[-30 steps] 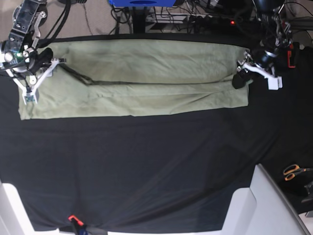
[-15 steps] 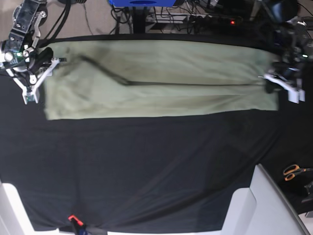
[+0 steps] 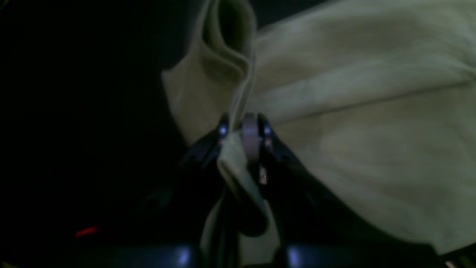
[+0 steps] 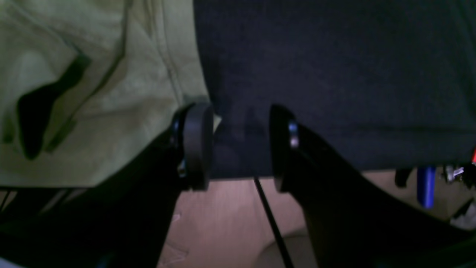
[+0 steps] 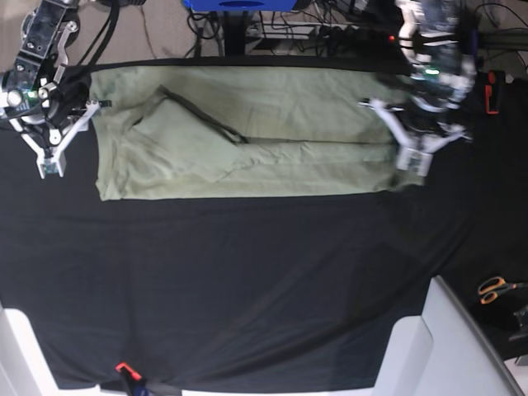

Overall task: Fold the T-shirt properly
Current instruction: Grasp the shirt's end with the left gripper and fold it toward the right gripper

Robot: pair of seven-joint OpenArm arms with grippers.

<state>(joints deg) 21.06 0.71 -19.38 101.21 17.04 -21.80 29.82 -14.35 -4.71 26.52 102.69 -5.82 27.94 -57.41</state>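
Across the far half of the black cloth (image 5: 247, 280), the T-shirt (image 5: 272, 140) is laid out as a long pale olive band, already doubled lengthwise, with a dark crease running diagonally through its middle. At the right end, the left gripper (image 5: 410, 148) is seen closed tightly on a bunched edge of the T-shirt (image 3: 334, 111), a fold of soft matte knit being pinched between the jaws in the left wrist view. At the left end, the right gripper (image 4: 241, 145) is held partly open with nothing between its jaws; one pad sits just beside the stitched hem of the T-shirt (image 4: 93, 93), while the other hangs over bare black cloth. Only one end is therefore secured. If the held end is carried over, the free end could be dragged along the cloth, since the limp cotton offers no stiffness, and the layers could be skewed or the existing crease deepened. A thin pinch of fabric could also be lost from the closed jaws, because only a small bunch appears to be caught. The dark cloth looks smooth, finely woven and slightly wrinkled, so some sliding is likely.
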